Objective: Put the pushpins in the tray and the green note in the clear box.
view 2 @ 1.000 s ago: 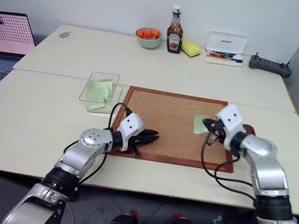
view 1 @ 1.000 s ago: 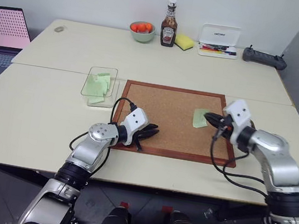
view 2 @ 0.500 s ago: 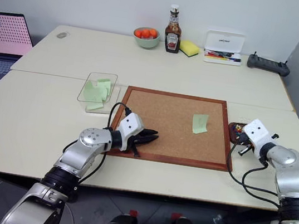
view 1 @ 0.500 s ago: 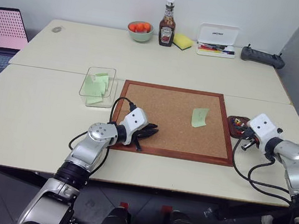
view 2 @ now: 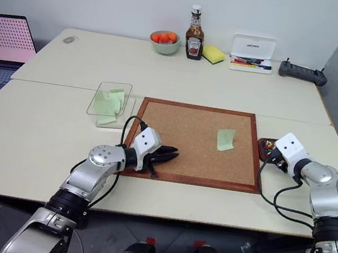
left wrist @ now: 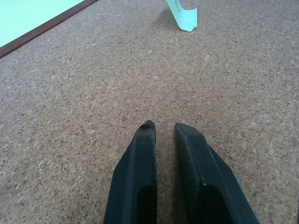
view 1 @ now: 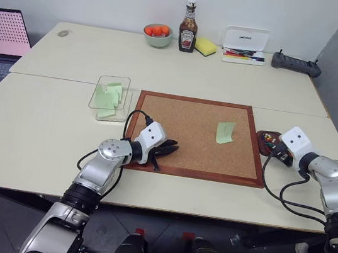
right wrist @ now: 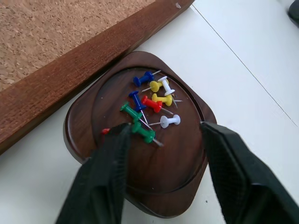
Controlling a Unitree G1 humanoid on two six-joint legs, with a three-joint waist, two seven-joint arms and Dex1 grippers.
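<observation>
The green note [view 1: 225,132] lies slightly curled on the right half of the cork board [view 1: 186,138]. It also shows ahead of my left gripper [left wrist: 167,129], which rests low over the board's near left corner, fingers nearly together with nothing between them. The clear box [view 1: 111,97], with pale green slips inside, stands left of the board. Just off the board's right edge sits the dark brown tray [right wrist: 187,186]. My right gripper [right wrist: 163,134] hangs over it, open. Several pushpins lie in the tray, among them a green one [right wrist: 132,113] and a red one [right wrist: 152,103].
Along the far table edge stand a bowl of orange fruit [view 1: 159,35], a ketchup bottle [view 1: 189,19], a yellow sponge [view 1: 207,46], a white pen case [view 1: 247,44] and a black controller [view 1: 299,64]. A laptop [view 1: 1,38] sits at the far left.
My right gripper swung from the note's right edge over to the tray beside the board, and its fingers have opened there. The left arm kept still.
</observation>
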